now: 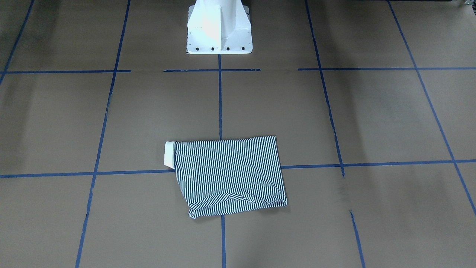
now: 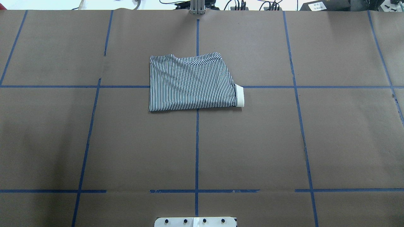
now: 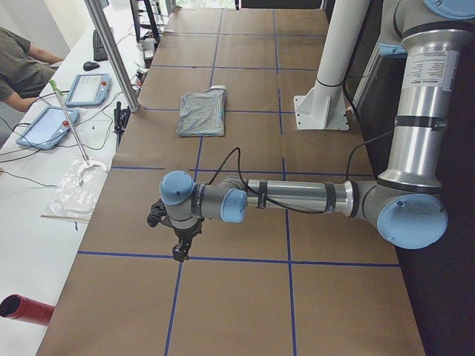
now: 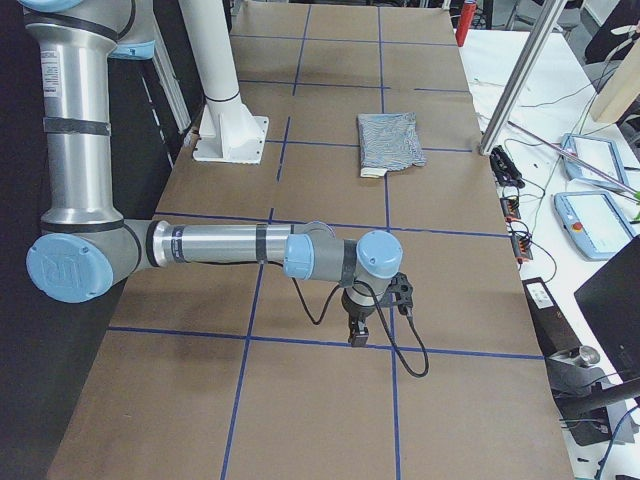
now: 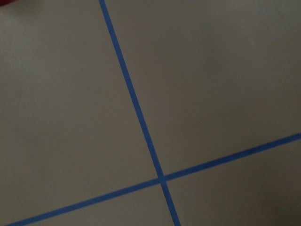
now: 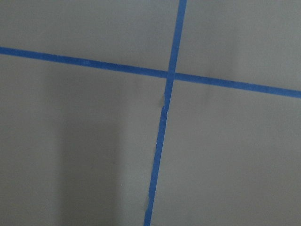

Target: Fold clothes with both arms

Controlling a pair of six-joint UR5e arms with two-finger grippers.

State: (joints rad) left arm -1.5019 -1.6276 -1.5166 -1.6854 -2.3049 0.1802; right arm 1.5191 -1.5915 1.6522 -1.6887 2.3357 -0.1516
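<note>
The clothes are one folded navy-and-white striped shirt [image 1: 228, 175] lying flat on the brown table, a cream band [image 1: 169, 153] sticking out at one side. It sits mid-table in the overhead view [image 2: 191, 83] and far off in both side views [image 3: 202, 113] [image 4: 388, 140]. My left gripper [image 3: 179, 252] hangs over bare table near the left end, far from the shirt. My right gripper [image 4: 357, 335] hangs over a blue tape line near the right end, also far from it. I cannot tell whether either is open or shut. Both wrist views show brown paper and tape, the left one also a bit of something red.
The white pedestal [image 1: 219, 29] stands at the table's robot side. Blue tape lines [image 2: 197, 142] grid the paper. On the side bench are teach pendants [image 3: 85, 89], cables, a metal post [image 3: 111, 52], a red cylinder [image 3: 26, 308] and a seated person [image 3: 18, 67].
</note>
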